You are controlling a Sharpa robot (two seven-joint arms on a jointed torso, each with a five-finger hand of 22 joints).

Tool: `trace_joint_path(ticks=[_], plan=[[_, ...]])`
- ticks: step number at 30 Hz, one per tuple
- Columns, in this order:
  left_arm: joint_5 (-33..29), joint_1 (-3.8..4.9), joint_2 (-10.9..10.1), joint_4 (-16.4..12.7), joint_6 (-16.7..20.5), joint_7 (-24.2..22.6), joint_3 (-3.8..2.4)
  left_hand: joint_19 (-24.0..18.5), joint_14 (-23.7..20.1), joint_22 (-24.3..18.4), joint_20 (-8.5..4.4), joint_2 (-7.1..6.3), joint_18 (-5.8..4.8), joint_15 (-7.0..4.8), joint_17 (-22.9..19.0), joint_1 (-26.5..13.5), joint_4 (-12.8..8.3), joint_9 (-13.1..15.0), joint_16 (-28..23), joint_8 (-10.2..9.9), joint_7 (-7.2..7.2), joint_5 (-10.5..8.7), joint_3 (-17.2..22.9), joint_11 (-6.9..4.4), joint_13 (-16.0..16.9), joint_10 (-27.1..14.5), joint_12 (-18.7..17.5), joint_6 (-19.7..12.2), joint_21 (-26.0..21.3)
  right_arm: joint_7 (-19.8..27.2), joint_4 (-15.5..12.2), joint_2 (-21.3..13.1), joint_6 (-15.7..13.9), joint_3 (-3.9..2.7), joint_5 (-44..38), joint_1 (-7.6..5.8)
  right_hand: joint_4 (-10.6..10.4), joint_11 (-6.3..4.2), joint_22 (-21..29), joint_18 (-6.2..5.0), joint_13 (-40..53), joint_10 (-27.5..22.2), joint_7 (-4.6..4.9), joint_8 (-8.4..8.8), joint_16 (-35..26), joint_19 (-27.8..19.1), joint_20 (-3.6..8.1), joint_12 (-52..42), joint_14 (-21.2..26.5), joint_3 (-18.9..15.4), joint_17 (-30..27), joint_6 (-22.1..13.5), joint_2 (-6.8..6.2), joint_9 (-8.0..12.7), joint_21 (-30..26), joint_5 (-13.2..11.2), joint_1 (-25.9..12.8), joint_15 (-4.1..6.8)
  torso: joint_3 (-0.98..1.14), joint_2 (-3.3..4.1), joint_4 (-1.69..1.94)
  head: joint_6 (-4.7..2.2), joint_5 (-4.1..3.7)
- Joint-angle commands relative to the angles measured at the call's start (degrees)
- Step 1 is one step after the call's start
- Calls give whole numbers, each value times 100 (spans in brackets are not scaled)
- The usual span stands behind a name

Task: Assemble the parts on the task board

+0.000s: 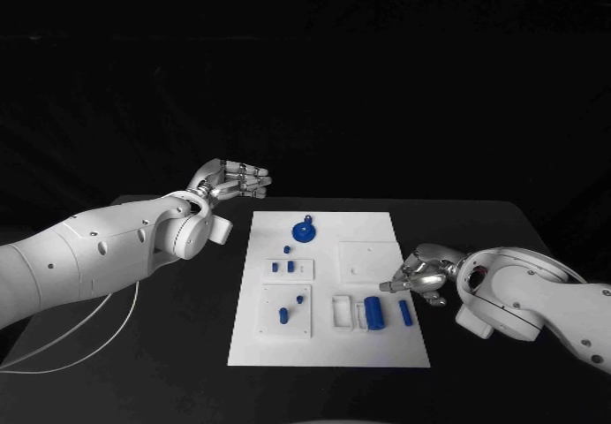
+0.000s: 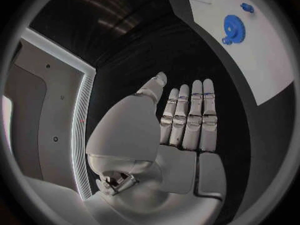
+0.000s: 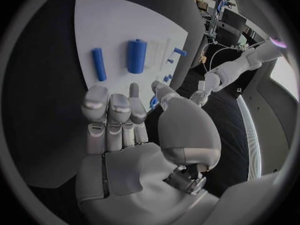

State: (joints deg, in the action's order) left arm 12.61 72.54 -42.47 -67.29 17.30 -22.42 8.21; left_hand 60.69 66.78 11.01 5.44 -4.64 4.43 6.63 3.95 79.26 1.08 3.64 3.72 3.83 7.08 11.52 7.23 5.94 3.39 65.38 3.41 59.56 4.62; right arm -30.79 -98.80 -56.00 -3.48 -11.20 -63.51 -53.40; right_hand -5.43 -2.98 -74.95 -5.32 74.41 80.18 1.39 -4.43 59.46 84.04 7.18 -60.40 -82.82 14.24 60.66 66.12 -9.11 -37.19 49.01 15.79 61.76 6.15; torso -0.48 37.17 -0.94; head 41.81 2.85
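The right silver hand (image 1: 418,276) hovers at the right edge of the white rectangular task board (image 1: 382,221), fingers apart, holding nothing. The left silver hand (image 1: 233,183) hangs released off the board's far left corner above the black counter (image 1: 166,353). The thick blue cylinder (image 1: 374,312), slim blue rod (image 1: 405,311) and blue gear (image 1: 305,231) lie loose; assembly looks barely begun.
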Motion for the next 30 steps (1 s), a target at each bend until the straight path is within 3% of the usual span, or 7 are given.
trace_joint_path(ticks=[1,3,6,10,13,20,30], plan=[[-92,-6,-16,-40,54,-200,-3,-28,-197,-58,73,82,-62,29,7,27,11,-8,-11,-18,24,28,-213,43,-5,-65,-11,-73,-36,-496,2,64,405,43,13,13,-146,-1,-521,85,77,28,22,39,27,339,11,-49,-22,11,90,-36,-78,-77,22,-81,-29,-3,-8,-8,0,14,-26],[-126,-7,-28,-69,89,-219,-3,-81,-329,-115,119,120,-51,58,-8,41,23,-10,-23,-21,21,29,-330,49,-2,-97,-5,-101,-58,-532,23,118,428,102,-32,18,-203,7,-523,83,96,30,27,44,23,338,8,-39,-29,8,130,-46,-96,-116,14,-113,-60,-4,-16,-9,13,25,-40],[-172,-9,-36,-115,131,-232,-3,-179,-515,-186,170,122,-50,86,-18,38,24,-11,-24,-23,33,16,-431,78,0,-245,-1,-201,-74,-565,46,201,394,180,-87,22,-195,13,-527,81,135,34,33,45,27,339,7,-65,-37,17,173,-65,-111,-147,15,-191,-29,-6,-9,-1,25,33,-20],[-234,-14,-29,-160,166,-203,-3,-465,-871,-361,304,88,-21,182,-32,30,18,-37,-26,-43,198,30,-545,250,-3,-639,0,-912,-70,-597,64,279,340,248,-168,49,-225,19,-534,76,168,31,40,46,38,344,4,-83,-44,-7,217,-83,-125,-174,39,-228,-71,-10,-11,0,21,44,-22],[-268,-16,-23,-175,177,-201,-2,-488,-901,-534,355,92,39,192,-35,48,49,-37,-28,-41,193,30,-545,246,-4,-650,0,-906,-46,-609,64,319,302,274,-214,73,-328,22,-534,66,188,30,45,46,29,343,-2,-86,-50,5,244,-93,-160,-198,34,-373,-125,-14,-12,1,17,58,-29],[-326,-18,-20,-168,167,-206,0,-481,-898,-609,361,102,40,186,-34,40,55,-34,-28,-37,177,27,-554,233,-4,-628,0,-857,-42,-637,103,399,293,316,-400,91,-531,30,-540,62,211,20,52,48,8,343,-9,-71,-60,19,292,-122,-243,-237,53,-710,-152,-19,0,1,14,65,-18],[-355,-19,-18,-167,117,-200,1,-456,-864,-644,343,119,33,204,-33,25,65,-34,-28,-38,184,31,-566,240,-4,-617,0,-846,-29,-653,211,494,325,457,-368,95,-587,34,-549,64,228,17,56,48,-10,344,-11,-67,-65,47,323,-139,-246,-251,76,-784,-146,-21,1,1,3,79,3]])
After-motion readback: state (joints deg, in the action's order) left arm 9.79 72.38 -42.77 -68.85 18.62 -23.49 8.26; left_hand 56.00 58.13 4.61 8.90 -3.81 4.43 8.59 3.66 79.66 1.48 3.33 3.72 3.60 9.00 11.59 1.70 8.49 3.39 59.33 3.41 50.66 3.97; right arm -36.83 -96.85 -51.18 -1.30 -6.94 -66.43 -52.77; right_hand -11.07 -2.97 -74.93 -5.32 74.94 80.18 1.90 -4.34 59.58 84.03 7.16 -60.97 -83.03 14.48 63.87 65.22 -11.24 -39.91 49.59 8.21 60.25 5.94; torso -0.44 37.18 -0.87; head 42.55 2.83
